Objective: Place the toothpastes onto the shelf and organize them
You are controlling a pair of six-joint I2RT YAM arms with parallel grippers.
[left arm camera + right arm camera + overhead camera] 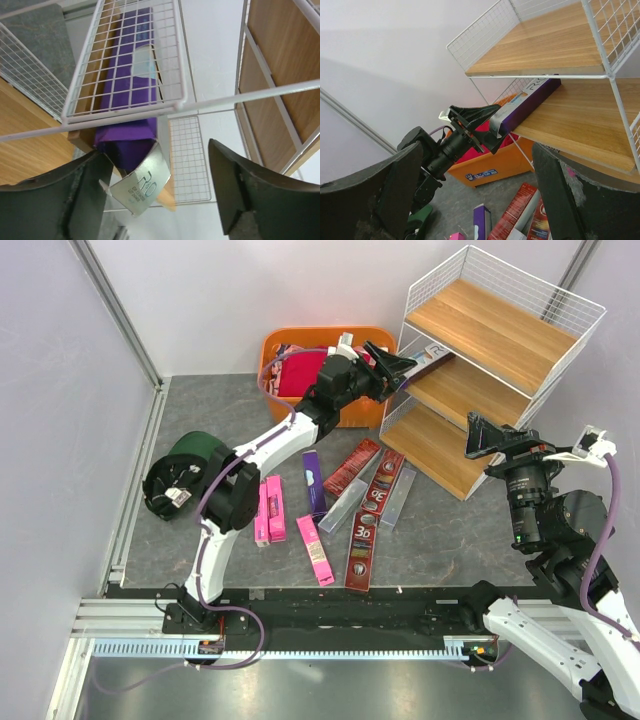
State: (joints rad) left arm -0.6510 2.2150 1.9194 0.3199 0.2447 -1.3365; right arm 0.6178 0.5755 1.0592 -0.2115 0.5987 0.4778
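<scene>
The shelf (500, 335) stands at the back right, a white wire rack with three slanted wooden boards. A purple toothpaste box (432, 358) lies on the middle board, with its near end sticking out over the edge. It also shows in the left wrist view (130, 145) and the right wrist view (530, 97). My left gripper (400, 365) is open, with its jaws spread around that end (157, 165). The box's silver flap (142, 187) hangs by the left finger. My right gripper (490, 435) is open and empty in front of the shelf (477, 165). Several toothpastes lie on the table: pink (268, 510), purple (314, 483), dark red (362, 550), silver (345, 505).
An orange basket (290, 343) with red clothes stands behind my left arm, beside the shelf. A dark green round object (185, 475) sits at the table's left. A metal rail runs along the left edge.
</scene>
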